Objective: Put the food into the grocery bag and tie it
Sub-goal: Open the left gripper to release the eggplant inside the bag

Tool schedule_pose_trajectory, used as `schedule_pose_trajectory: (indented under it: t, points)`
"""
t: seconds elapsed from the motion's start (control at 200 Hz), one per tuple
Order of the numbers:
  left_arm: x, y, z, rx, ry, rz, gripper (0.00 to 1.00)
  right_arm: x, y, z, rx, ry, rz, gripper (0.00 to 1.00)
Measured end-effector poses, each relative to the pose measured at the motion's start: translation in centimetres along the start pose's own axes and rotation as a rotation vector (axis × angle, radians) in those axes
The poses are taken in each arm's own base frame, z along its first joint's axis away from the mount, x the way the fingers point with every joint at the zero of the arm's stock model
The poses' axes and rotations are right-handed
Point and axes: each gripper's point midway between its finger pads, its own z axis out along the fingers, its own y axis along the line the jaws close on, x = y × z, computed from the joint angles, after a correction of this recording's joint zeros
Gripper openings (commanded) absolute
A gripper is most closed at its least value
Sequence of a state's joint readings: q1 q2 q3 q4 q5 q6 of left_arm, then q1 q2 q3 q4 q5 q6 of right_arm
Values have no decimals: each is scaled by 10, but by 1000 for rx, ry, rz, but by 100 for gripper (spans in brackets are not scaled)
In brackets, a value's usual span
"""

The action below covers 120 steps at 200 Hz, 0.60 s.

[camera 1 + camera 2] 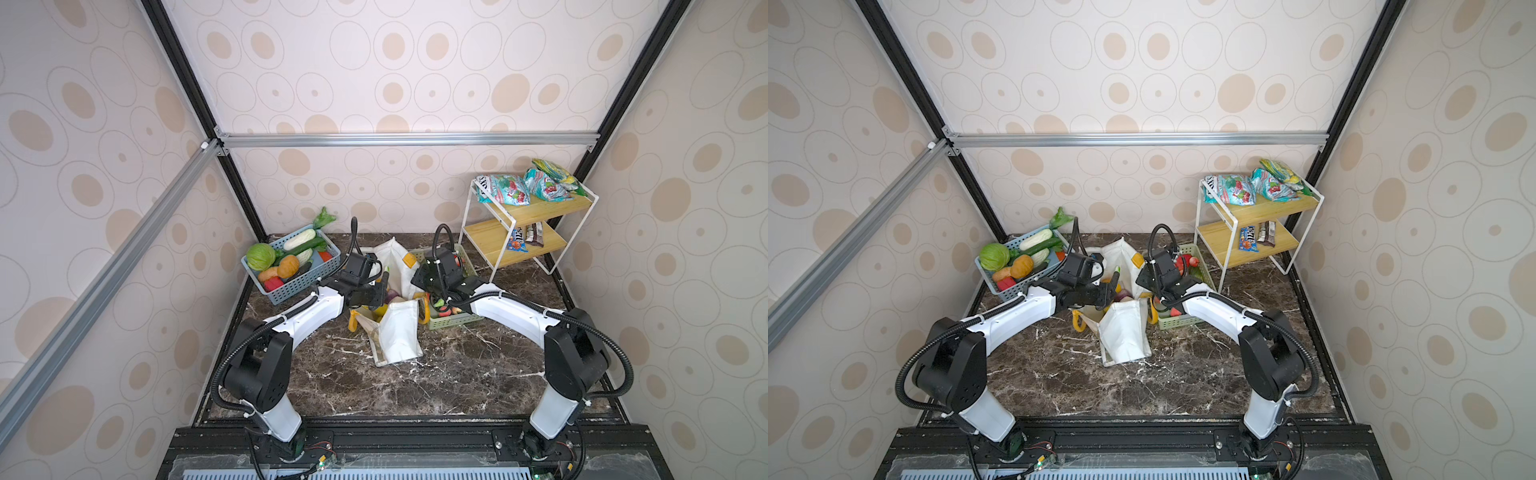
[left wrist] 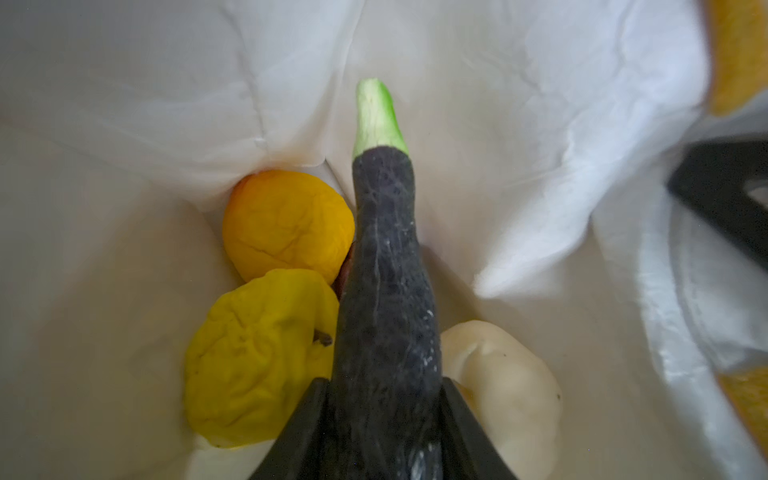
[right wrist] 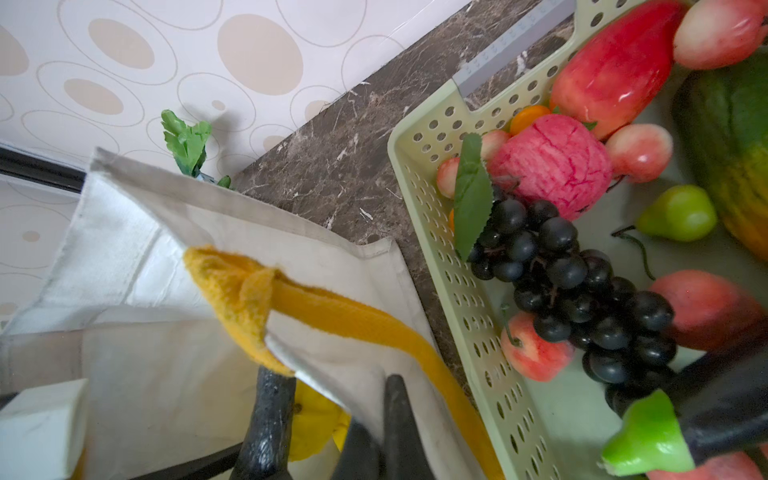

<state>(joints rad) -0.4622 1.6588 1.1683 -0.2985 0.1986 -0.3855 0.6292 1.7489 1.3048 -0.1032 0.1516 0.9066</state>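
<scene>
Eggplant (image 2: 386, 270) right up close in my left gripper (image 2: 384, 384): jaws part-closed, clamped on its fat end, green stem pointing into the bag (image 1: 397, 332). Three pieces lie below it: one orange (image 2: 286, 224), one yellow fruit (image 2: 253, 357), one pale lump (image 2: 507, 390). My right gripper (image 3: 376, 411) is pinched tight on the bag's rim, beside one yellow strap (image 3: 365, 324). Bag stands mid-table between two baskets: blue basket (image 1: 299, 286) on its left, green basket (image 1: 453, 322) on its right.
</scene>
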Motion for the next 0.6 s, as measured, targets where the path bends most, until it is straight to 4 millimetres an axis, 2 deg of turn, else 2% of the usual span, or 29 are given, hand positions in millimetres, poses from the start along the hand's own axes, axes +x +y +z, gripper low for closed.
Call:
schedule_pose_trajectory:
  t: [0.17, 0.35, 0.485, 0.6]
  points:
    - [8, 5, 12, -25, 28, -4, 43, 1, 8, -2, -22, 7, -19, 0]
    - [17, 9, 23, -44, 59, -16, 54, 4, 13, -3, -37, 16, -35, 0]
    - [18, 10, 24, -48, 63, -25, 64, 4, 14, -3, -42, 21, -41, 0]
    - [19, 8, 24, -39, 65, -37, 67, 4, 15, -3, -48, 22, -45, 0]
